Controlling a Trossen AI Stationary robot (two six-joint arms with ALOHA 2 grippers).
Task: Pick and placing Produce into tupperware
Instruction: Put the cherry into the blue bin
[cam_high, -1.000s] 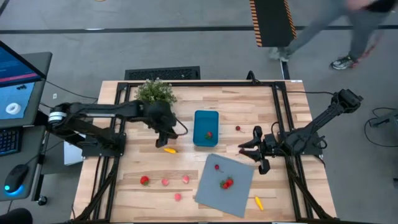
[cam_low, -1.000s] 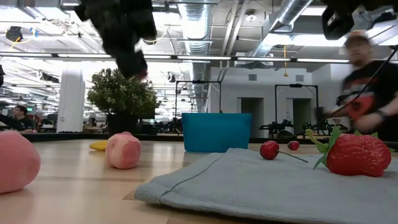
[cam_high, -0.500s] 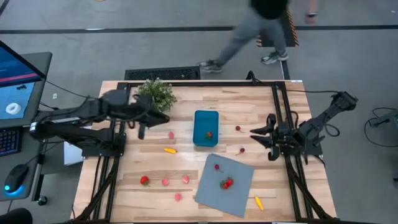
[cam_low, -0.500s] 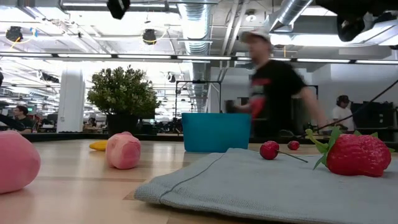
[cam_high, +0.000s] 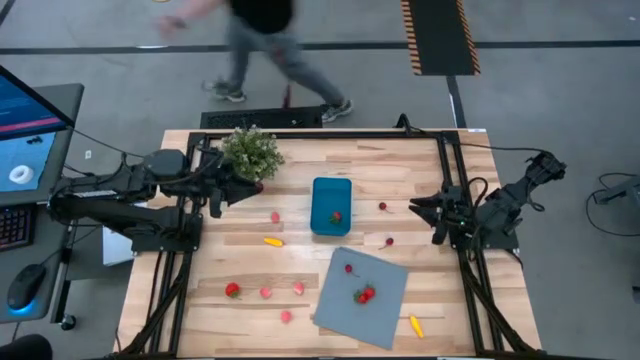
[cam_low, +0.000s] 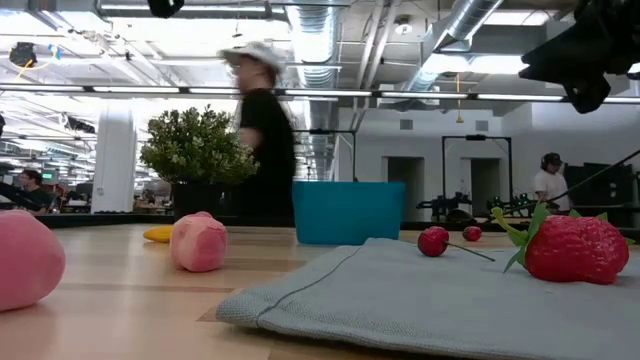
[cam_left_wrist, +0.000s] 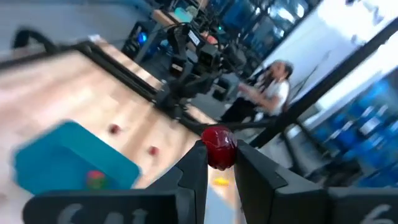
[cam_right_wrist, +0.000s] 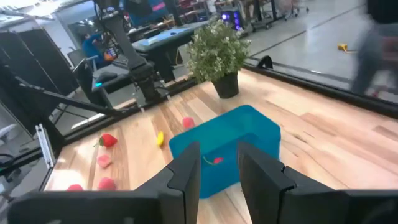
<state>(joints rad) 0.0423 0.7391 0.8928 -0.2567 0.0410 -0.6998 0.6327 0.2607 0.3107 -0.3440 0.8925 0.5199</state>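
The left pincer (cam_left_wrist: 218, 163) is gripping a small round red toy fruit (cam_left_wrist: 218, 147) between its dark fingers, hovering in the upper left of the high view beside the bushy green potted plant (cam_high: 250, 150); the right pincer (cam_high: 428, 212) is hanging at the right edge of the light wooden bench (cam_high: 400, 170), its fingers standing part-way apart around nothing; the small rectangular teal-blue plastic tub (cam_high: 331, 206) is sitting near the centre of the bench with one red piece (cam_high: 337, 216) lying inside; other toy produce is lying scattered lower left, and more on the flat grey-blue square sheet (cam_high: 375, 315) at lower centre; a person (cam_high: 265, 45) is walking past beyond the bench.
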